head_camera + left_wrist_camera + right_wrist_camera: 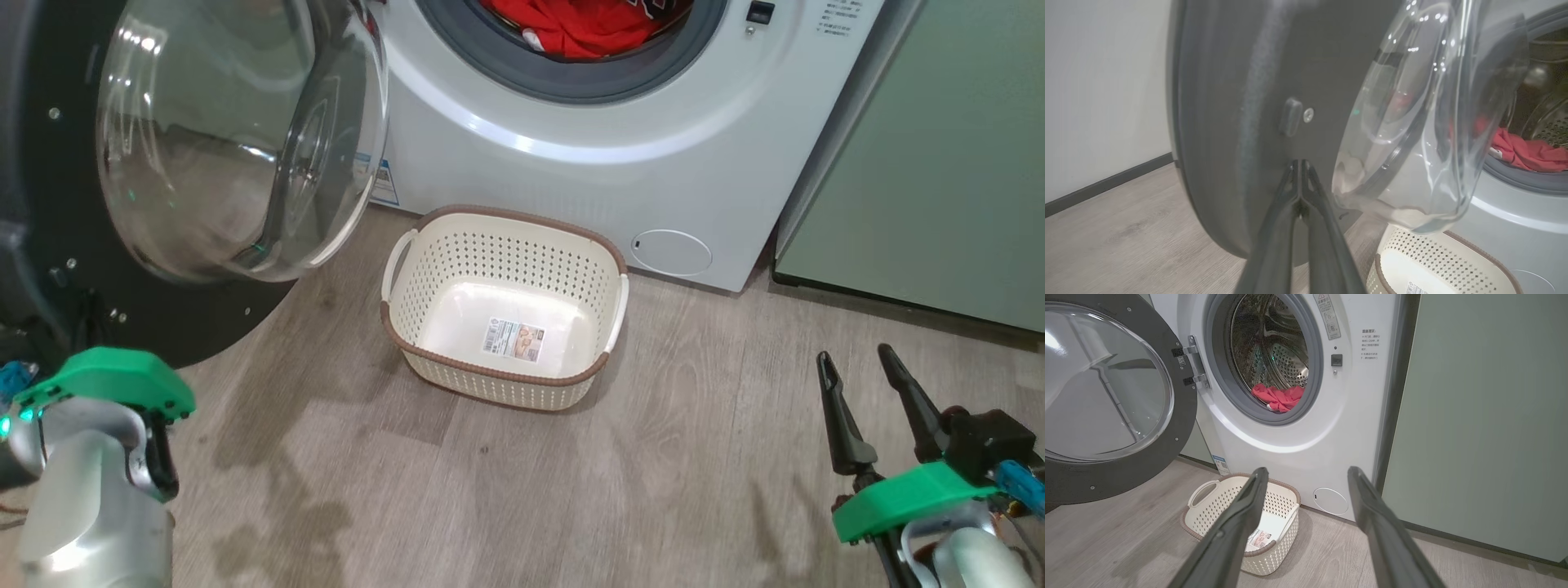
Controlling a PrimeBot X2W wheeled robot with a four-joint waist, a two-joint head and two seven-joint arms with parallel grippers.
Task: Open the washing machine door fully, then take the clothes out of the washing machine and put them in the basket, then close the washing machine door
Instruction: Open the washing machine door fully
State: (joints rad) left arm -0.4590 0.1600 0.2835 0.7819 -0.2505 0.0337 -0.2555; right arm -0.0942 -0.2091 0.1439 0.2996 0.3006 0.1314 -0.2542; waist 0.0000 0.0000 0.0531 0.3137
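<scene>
The washing machine door [229,147] stands swung out to the left, its black rim [1229,122] and bulging glass close to my left arm. My left gripper [1300,164] is shut with nothing between its fingers, and its tips are at the rim's inner face. Inside the open drum of the white washing machine [571,171] lie the red clothes [588,28] [1278,396]. The cream basket [506,220] sits empty on the floor below the drum opening, its label sticker showing. My right gripper [856,359] [1307,471] hangs open and empty, well to the basket's right.
A pale green cabinet [939,163] stands right of the machine. A white wall [1106,81] with a dark skirting runs behind the door. Wood-look floor [694,474] spreads between basket and right gripper. A small round hatch [672,251] sits low on the machine's front.
</scene>
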